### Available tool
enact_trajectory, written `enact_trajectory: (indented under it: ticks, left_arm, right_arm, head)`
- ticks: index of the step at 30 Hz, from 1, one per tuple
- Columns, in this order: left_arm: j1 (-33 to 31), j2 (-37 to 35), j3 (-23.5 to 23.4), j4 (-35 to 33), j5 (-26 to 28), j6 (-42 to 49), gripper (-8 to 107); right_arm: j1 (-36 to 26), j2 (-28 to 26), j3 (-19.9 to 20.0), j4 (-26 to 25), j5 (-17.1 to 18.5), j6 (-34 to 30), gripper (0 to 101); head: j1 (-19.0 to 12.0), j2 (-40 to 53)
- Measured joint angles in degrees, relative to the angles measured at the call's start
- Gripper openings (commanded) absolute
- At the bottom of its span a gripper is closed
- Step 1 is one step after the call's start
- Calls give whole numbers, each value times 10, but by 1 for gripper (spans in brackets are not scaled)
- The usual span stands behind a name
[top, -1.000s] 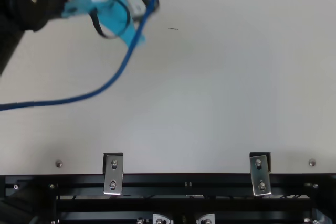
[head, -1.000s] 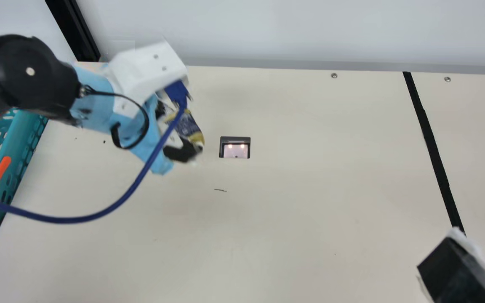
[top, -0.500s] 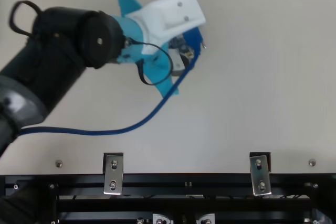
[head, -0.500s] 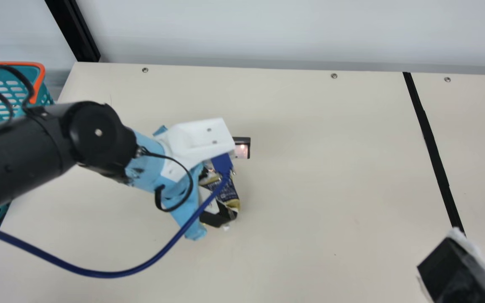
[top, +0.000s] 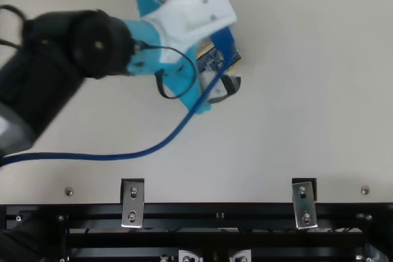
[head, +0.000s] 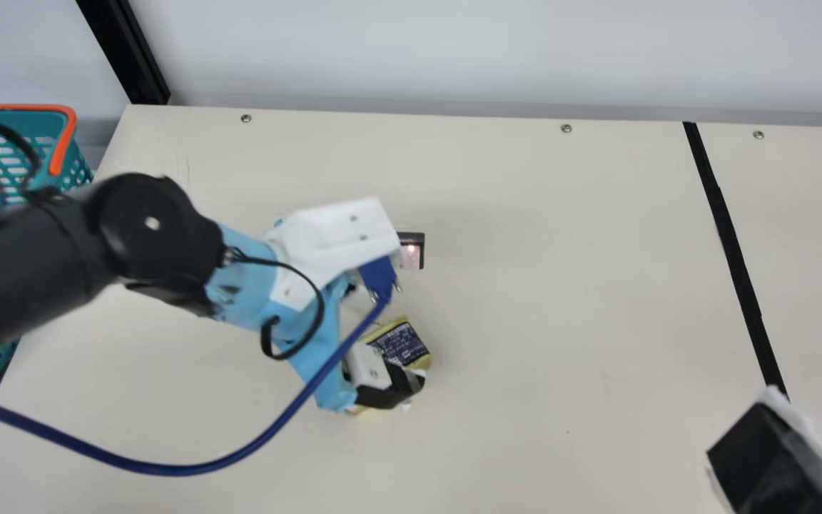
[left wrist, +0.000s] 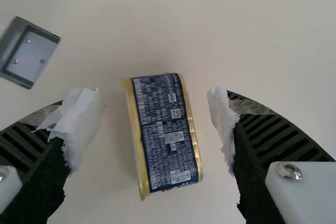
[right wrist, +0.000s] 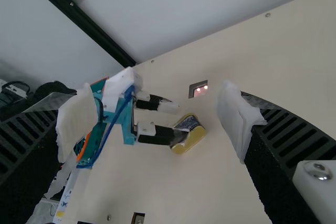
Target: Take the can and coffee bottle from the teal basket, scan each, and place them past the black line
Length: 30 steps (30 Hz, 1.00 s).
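Teal basket (head: 65, 143): well left of scanner window (head: 412, 255).
Left hand (left wrist: 155, 121): nearer the can; spread, astride its long sides.
Can (left wrist: 170, 140): on desk (head: 561, 321), near side of window, between left hand's fingertips; long axis diagonal, near-left to far-right.
Black line (head: 733, 250): right of window.
Right hand (right wrist: 157, 121): spread, near-right.
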Motion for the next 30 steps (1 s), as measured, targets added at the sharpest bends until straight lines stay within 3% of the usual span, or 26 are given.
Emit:
enact_trajectory:
  ticks: [5, 12, 17, 25, 30]
  left_arm:
    - [70, -50, 2, -51, 2, 10, 90]
    - [157, -129, 37, -142, -64, 62, 90]
    - [183, -165, 61, -204, -119, 108, 90]
    - [183, -165, 61, -209, -119, 109, 90]
    - [169, -174, 55, -176, -140, 90, 90]
  right_arm:
    - [1, 20, -4, 6, -1, -14, 101]
    - [55, 119, -19, -6, -58, -44, 101]
    - [77, 191, -28, 4, -96, -61, 101]
    - [75, 202, -26, 2, -96, -62, 101]
    - [84, 245, -55, -1, -79, -83, 101]
  head:
    - [0, 0]
    - [0, 0]
    - [0, 0]
    - [0, 0]
    - [0, 0]
